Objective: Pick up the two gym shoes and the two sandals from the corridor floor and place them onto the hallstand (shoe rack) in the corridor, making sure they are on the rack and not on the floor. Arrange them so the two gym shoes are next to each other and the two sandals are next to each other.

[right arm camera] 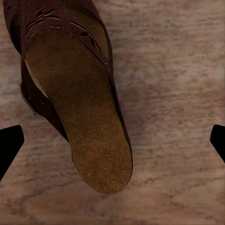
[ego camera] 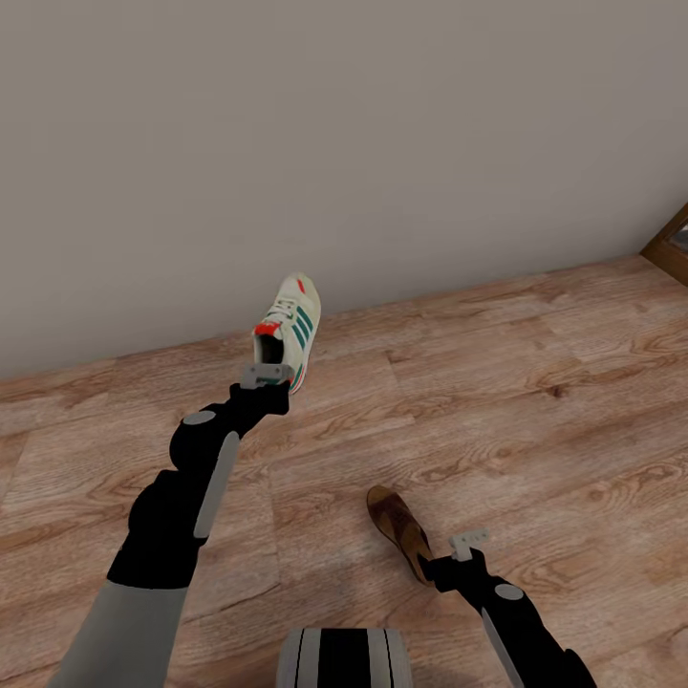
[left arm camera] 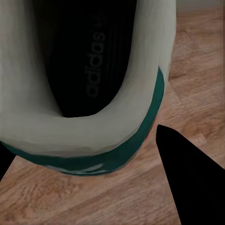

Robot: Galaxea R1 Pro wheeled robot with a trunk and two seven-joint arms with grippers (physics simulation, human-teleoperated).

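Note:
One cream-white gym shoe with green stripes and a red tongue tab hangs tilted, toe up against the wall, above the corridor floor. My left gripper is shut on its heel. In the left wrist view the shoe's dark opening is very close, between the dark fingers. A dark brown sandal lies flat on the planks near my right gripper. The right wrist view looks straight down on the sandal; the right gripper is open, with its fingertips wide on either side of the heel and not touching it.
A plain grey wall rises just behind the held shoe. A brown wooden frame shows at the far right edge. My own base is at the bottom centre. Bare planks stretch to the right of the sandal.

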